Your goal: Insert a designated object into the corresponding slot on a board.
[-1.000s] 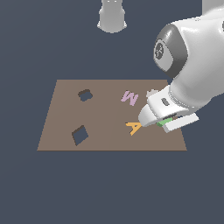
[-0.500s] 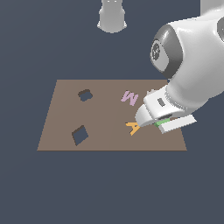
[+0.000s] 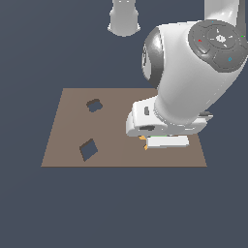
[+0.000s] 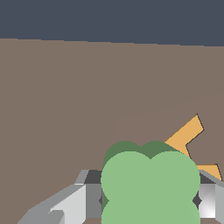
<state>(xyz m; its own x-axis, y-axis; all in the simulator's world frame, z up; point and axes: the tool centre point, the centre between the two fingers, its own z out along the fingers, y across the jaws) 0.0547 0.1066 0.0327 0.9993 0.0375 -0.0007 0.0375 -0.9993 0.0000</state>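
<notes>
The bright green lobed block point(image 4: 151, 183) sits between my gripper's point(image 4: 148, 199) grey fingers point(image 4: 83, 201), low over the brown board point(image 4: 65, 109). In the exterior view my gripper point(image 3: 164, 142) is over the board's point(image 3: 68, 126) right part, mostly hidden under the white arm, and only a thin sliver of the green block shows there. The lobed slot point(image 3: 94, 104) lies far off toward the exterior view's left, uncovered. The gripper is shut on the green block.
The orange letter A point(image 4: 188, 135) lies on the board just beyond the block; only its edge shows in the exterior view point(image 3: 143, 141). The diamond-shaped hole point(image 3: 88, 149) is near the board's front left. A pale robot base point(image 3: 124, 17) stands behind the board.
The arm has swung toward the exterior view's left with the green block, now over the board's right part. It now hides the pale grey piece and most of the orange A.
</notes>
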